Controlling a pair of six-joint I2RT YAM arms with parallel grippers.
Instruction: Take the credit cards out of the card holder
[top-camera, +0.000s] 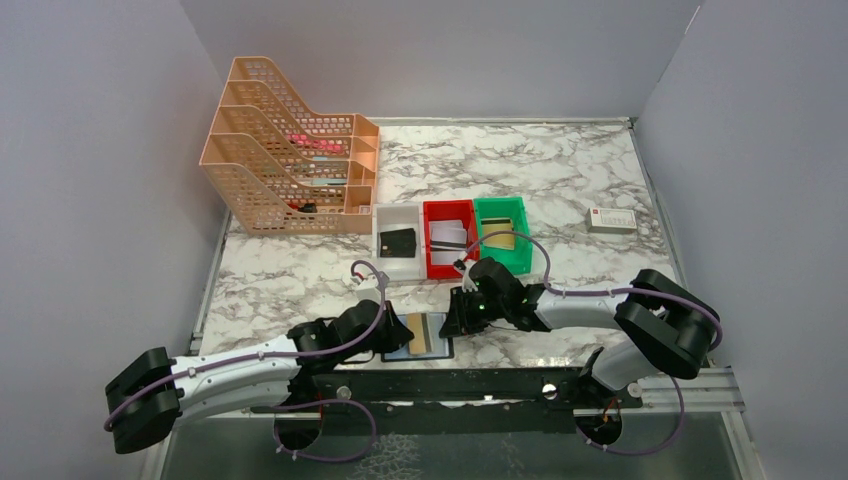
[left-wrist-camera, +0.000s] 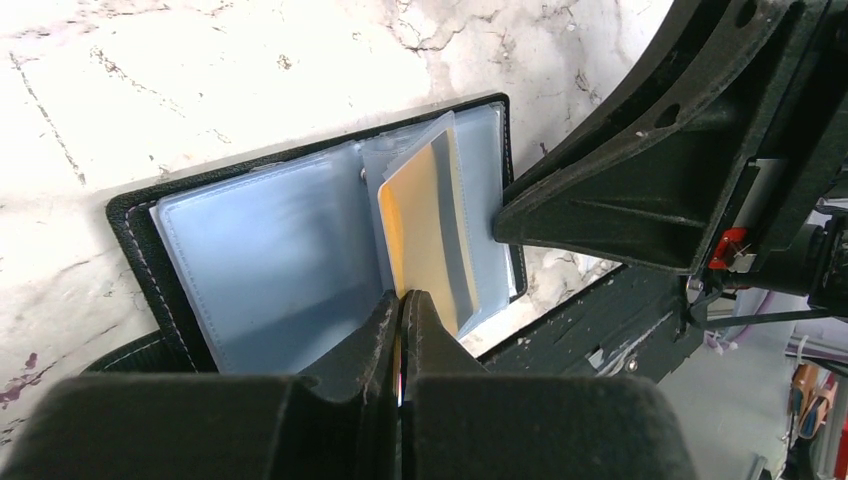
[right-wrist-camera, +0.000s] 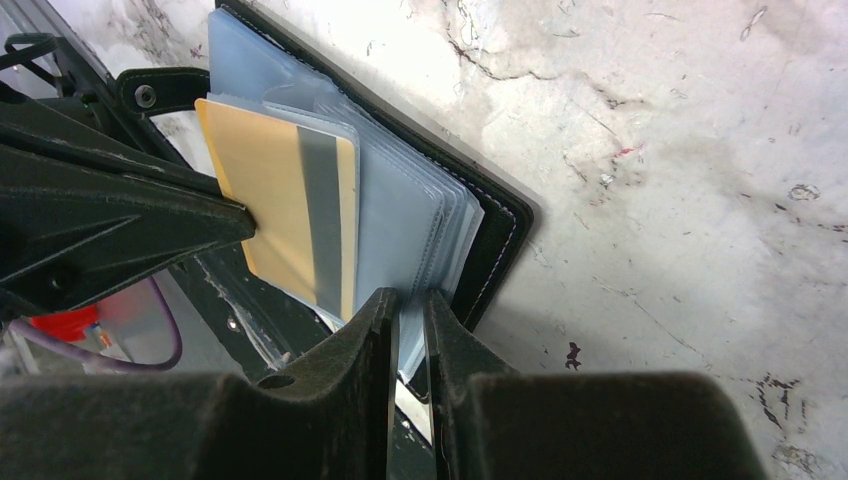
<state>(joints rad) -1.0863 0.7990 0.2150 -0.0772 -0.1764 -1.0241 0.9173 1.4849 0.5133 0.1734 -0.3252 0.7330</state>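
The holder (top-camera: 440, 342) lies open on the desk (top-camera: 580, 170), nearer than the red bin (top-camera: 449, 262). The left hand (left-wrist-camera: 401, 322) pinches the gold card (left-wrist-camera: 428, 230) poking from it; the right hand (right-wrist-camera: 408, 335) pinches its clear sleeves (right-wrist-camera: 400, 215).

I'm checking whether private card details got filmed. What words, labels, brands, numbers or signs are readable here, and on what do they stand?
None can be read in any view.
white box: a red mark, print too small to read.
gold card: only a grey stripe, no print showing.
card holder: no lettering showing.
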